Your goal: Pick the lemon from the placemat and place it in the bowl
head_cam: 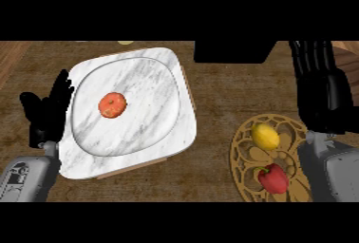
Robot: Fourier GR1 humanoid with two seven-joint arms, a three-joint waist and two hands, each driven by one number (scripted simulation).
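The yellow lemon [266, 135] lies on the upper half of a round golden openwork placemat [245, 156] at the lower right. A white marble bowl [168, 80], squarish and shallow, fills the left-centre of the counter and holds a round orange-red fruit [112, 105]. My right hand [324, 95] is just right of the placemat, fingers straight and pointing away from me, holding nothing and a little apart from the lemon. My left hand [48, 114] rests open against the bowl's left rim, fingers up.
A red bell pepper [273, 178] sits on the placemat just below the lemon. A black block [235, 51] stands at the counter's far edge, above the placemat. A small pale object [125, 42] peeks in at the top, beyond the bowl.
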